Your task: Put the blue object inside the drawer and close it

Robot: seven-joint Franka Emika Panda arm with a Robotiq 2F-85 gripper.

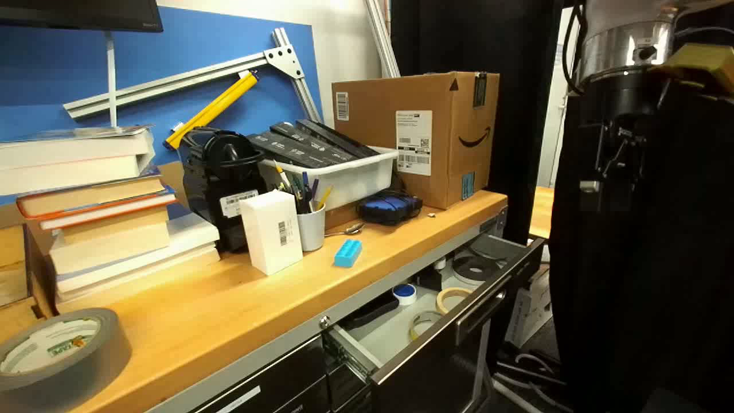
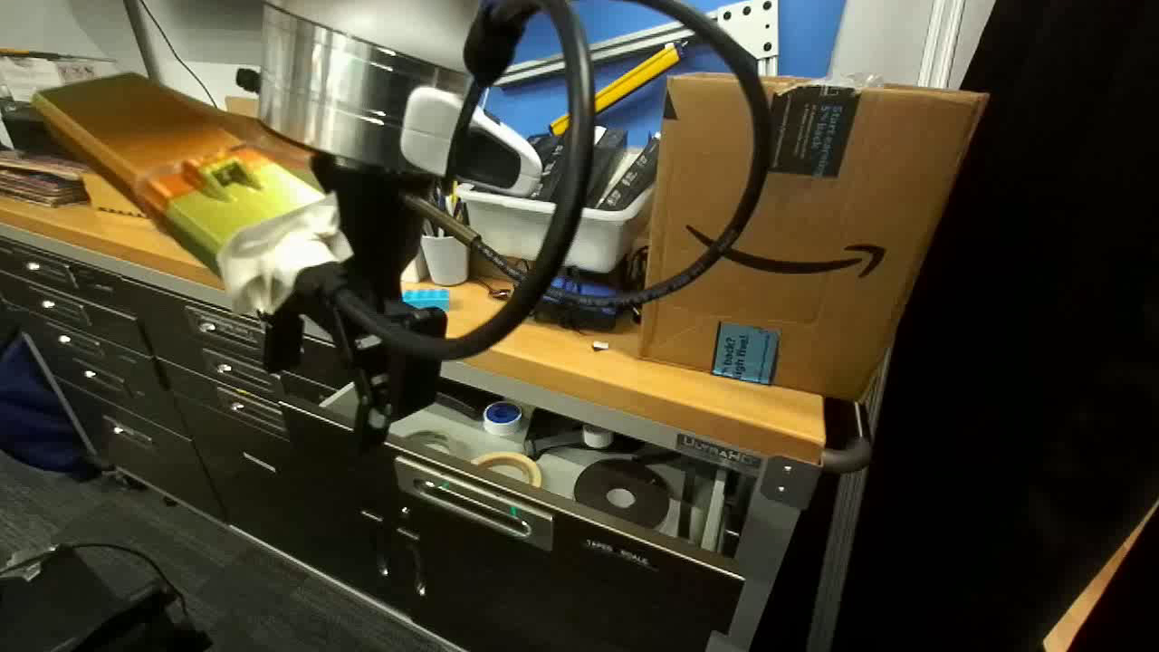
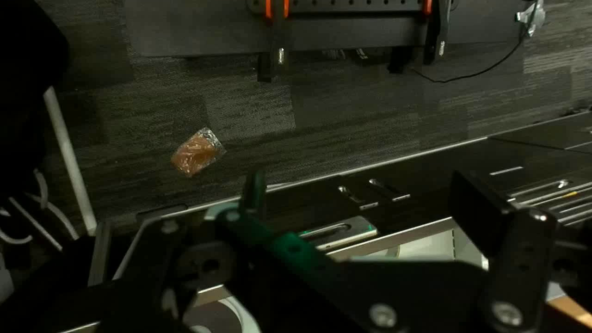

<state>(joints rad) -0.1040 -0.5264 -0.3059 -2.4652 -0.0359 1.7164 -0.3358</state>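
Your gripper (image 3: 363, 194) hangs with empty jaws wide apart, so crossing too low toward the blue block (image 1: 348, 253) could make you shove the open drawer (image 2: 589, 580).

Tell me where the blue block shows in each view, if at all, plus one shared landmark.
In an exterior view: blue block just below center.
In an exterior view: blue block left of center, partly hidden.
Wrist view: not visible.
Shared landmark: the open drawer.

Workshop-like lab, long wood-topped workbench (image 1: 189, 310), tape rolls (image 2: 532, 471) in its open drawer (image 1: 424, 373), aluminium profiles (image 1: 189, 79) before a blue panel (image 1: 223, 37), robot arm (image 2: 344, 91), dark carpet-tiled floor (image 3: 249, 106)
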